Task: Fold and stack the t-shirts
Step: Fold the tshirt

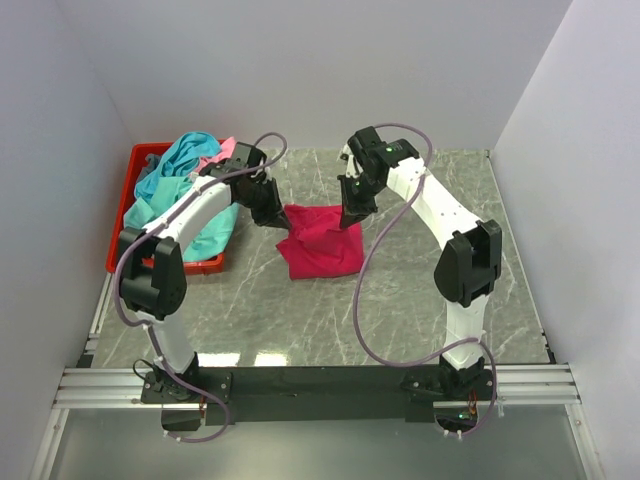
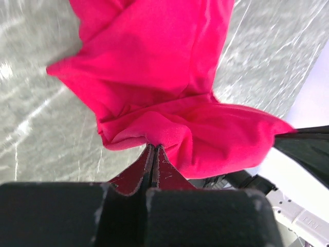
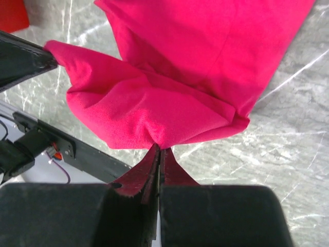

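A magenta-red t-shirt (image 1: 320,242) hangs bunched between both grippers above the middle of the marble table, its lower part resting on the surface. My left gripper (image 1: 283,222) is shut on its left upper corner; in the left wrist view the magenta-red t-shirt (image 2: 169,92) is pinched at the left gripper (image 2: 153,146). My right gripper (image 1: 350,220) is shut on the right upper corner, seen in the right wrist view as the magenta-red t-shirt (image 3: 195,77) gathered at the right gripper (image 3: 160,147). A teal t-shirt (image 1: 185,165) and a light pink t-shirt (image 1: 224,150) lie heaped in the bin.
A red plastic bin (image 1: 130,195) stands at the table's left side, with the teal cloth spilling over its right rim. White walls close the table on the left, back and right. The arms' black base rail (image 1: 320,385) runs along the near edge.
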